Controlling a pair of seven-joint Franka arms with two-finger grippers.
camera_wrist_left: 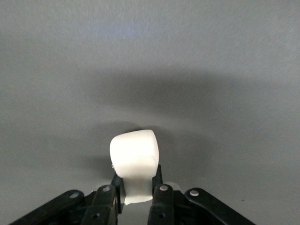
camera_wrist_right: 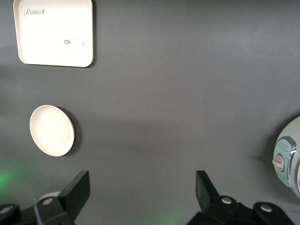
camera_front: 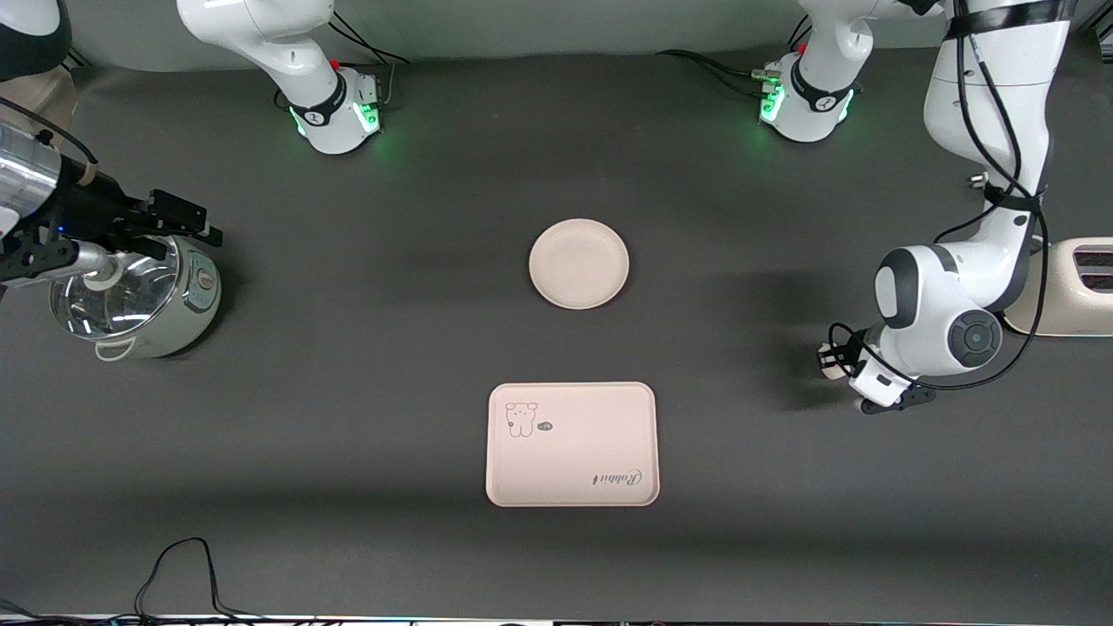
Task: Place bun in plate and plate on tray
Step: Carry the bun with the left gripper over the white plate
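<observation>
At the right edge of the front view, the left tool (camera_front: pixel 836 359) is clenched on the bun (camera_wrist_left: pixel 135 152), low over the table (camera_front: pixel 348 435). The plate (camera_front: pixel 579 263) sits at centre, the tray (camera_front: pixel 571 444) below it. The right tool (camera_wrist_right: pixel 143 193) waits released at upper left, above a pot (camera_front: pixel 130 296).

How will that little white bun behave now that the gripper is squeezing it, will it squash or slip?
The bun bulges above the left gripper and looks pinched narrower between its fingers, so it is probably soft and squashable. It looks small and light, unlikely to slip. Its rounded blocky shape probably won't roll.
</observation>
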